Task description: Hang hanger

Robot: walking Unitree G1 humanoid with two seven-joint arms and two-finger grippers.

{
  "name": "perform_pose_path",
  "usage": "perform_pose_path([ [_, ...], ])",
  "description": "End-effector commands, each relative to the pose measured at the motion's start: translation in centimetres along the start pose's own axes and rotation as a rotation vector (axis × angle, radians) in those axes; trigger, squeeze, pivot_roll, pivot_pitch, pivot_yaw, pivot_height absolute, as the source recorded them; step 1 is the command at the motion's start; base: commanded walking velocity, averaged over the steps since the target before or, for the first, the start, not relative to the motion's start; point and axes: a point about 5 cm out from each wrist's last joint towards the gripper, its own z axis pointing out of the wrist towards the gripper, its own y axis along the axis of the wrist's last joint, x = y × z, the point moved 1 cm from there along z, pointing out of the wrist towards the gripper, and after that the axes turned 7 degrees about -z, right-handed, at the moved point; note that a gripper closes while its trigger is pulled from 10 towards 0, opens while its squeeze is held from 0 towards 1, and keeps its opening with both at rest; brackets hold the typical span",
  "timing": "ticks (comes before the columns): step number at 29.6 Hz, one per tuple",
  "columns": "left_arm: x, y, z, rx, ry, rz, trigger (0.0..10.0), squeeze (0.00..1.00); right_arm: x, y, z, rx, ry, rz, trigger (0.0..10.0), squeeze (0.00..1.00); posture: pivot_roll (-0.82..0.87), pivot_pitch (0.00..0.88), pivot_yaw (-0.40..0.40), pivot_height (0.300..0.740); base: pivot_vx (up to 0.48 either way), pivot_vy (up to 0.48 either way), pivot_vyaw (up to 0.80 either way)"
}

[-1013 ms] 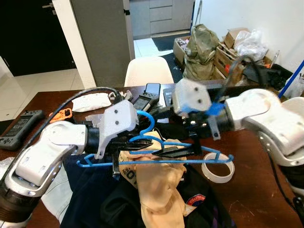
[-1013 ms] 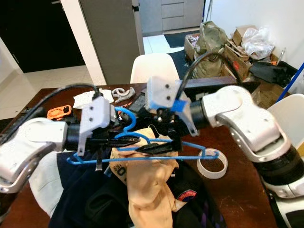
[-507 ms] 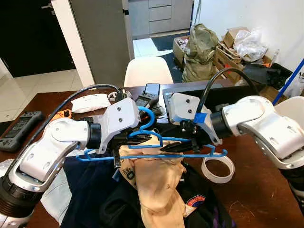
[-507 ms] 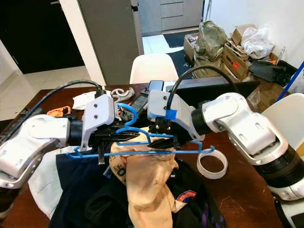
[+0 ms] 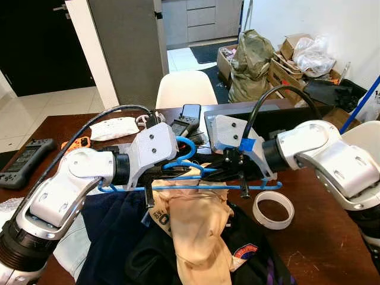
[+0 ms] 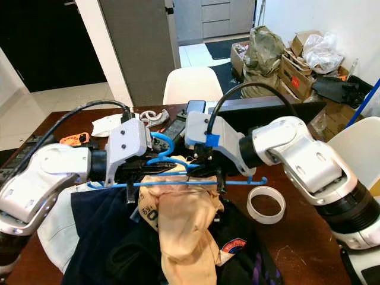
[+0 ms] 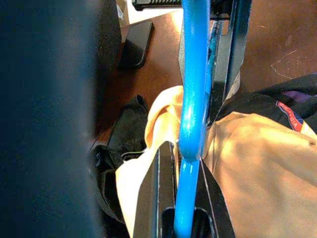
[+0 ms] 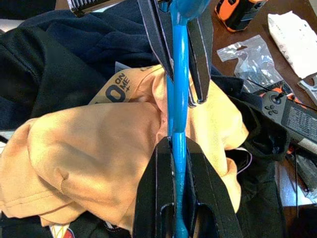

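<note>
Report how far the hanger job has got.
Done: the blue hanger is lifted off the table, gripped by both the left gripper and the right gripper. In hand: the tan shirt lies on the clothes beneath it, not threaded on. Left: seating the shirt and hanging it; no rail is in sight.

Both arms are built of rounded silver-grey shells joined by black rings, the left arm (image 5: 65,196) and the right arm (image 5: 332,160) each ending in a flat, pale wrist block with small dark screw holes in its face. A thick black cable (image 5: 89,122) arches over the left forearm into its block, a second black cable (image 5: 279,95) loops over the right one, and a strip of blue tape (image 5: 246,144) wraps the right wrist. Each wrist carries long, narrow black fingers (image 8: 161,168).
</note>
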Motion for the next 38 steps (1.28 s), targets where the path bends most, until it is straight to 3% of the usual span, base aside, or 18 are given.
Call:
perform_pose_path([
  [1, -0.3, 0.3, 0.5, -0.004, -0.029, 0.022, 10.0, 0.0, 0.1, 0.9, 0.2, -0.053, 0.018, -0.037, 10.0, 0.0, -0.05, 0.0, 0.095, 0.74, 0.0, 0.0, 0.0],
  [2, -0.2, 0.4, 0.5, -0.007, -0.027, 0.024, 10.0, 0.0, 0.1, 1.3, 0.1, -0.088, 0.022, -0.053, 10.0, 0.94, -0.05, 0.0, 0.095, 0.74, 0.0, 0.0, 0.0],
  [3, -0.2, 0.4, 0.4, -0.008, -0.026, 0.025, 10.0, 0.0, 0.1, 1.4, 0.1, -0.096, 0.02, -0.055, 10.0, 1.0, -0.05, 0.0, 0.094, 0.74, 0.0, 0.0, 0.0],
  [8, -0.2, 0.5, 0.4, -0.011, -0.026, 0.028, 10.0, 0.0, -0.1, 1.6, 0.1, -0.105, 0.006, -0.043, 10.0, 0.95, -0.05, 0.0, 0.092, 0.74, 0.0, 0.0, 0.0],
  [10, -0.3, 0.6, 0.4, -0.017, -0.028, 0.029, 10.0, 0.0, -0.1, 1.5, 0.0, -0.099, 0.009, -0.043, 10.0, 0.0, -0.05, 0.0, 0.09, 0.74, 0.0, 0.0, 0.0],
  [14, -0.3, 0.7, 0.3, -0.018, -0.026, 0.035, 10.0, 0.0, 0.0, 1.4, 0.0, -0.089, 0.024, -0.044, 10.0, 0.0, -0.05, 0.0, 0.09, 0.74, 0.0, 0.0, 0.0],
  [15, -0.3, 0.7, 0.3, -0.018, -0.025, 0.036, 10.0, 0.0, 0.1, 1.3, 0.0, -0.081, 0.034, -0.043, 0.0, 0.0, -0.05, 0.0, 0.09, 0.74, 0.0, 0.0, 0.0],
  [22, -0.2, 0.8, 0.2, -0.017, -0.019, 0.044, 10.0, 0.0, 0.0, 0.2, -0.3, 0.006, 0.025, -0.052, 0.0, 0.0, -0.05, 0.0, 0.089, 0.74, 0.0, 0.0, 0.0],
  [29, -0.1, 0.8, 0.2, -0.018, -0.019, 0.046, 10.0, 0.0, 0.0, 0.1, -0.3, 0.014, 0.02, -0.052, 0.0, 0.0, -0.05, 0.0, 0.089, 0.74, 0.0, 0.0, 0.0],
  [30, -0.2, 0.9, 0.2, -0.029, -0.026, 0.036, 10.0, 0.36, -0.1, 0.0, -0.4, 0.019, 0.013, -0.051, 0.0, 0.0, -0.05, 0.0, 0.089, 0.74, 0.0, 0.0, 0.0],
  [31, -0.2, 0.9, 0.2, -0.029, -0.026, 0.036, 10.0, 0.36, -0.1, 0.0, -0.4, 0.019, 0.013, -0.051, 0.0, 0.0, -0.05, 0.0, 0.089, 0.74, 0.0, 0.0, 0.0],
  [32, -0.4, 1.1, 0.2, -0.048, -0.053, 0.013, 10.0, 1.0, -0.2, 0.0, -0.4, 0.022, 0.005, -0.049, 0.0, 0.0, -0.05, 0.0, 0.09, 0.74, 0.0, 0.0, 0.0],
  [38, -0.2, 1.2, -0.1, -0.068, -0.052, -0.014, 10.0, 1.0, -0.3, -0.1, -0.6, 0.017, -0.003, -0.045, 0.0, 0.0, -0.05, 0.0, 0.088, 0.74, 0.0, 0.0, 0.0],
])
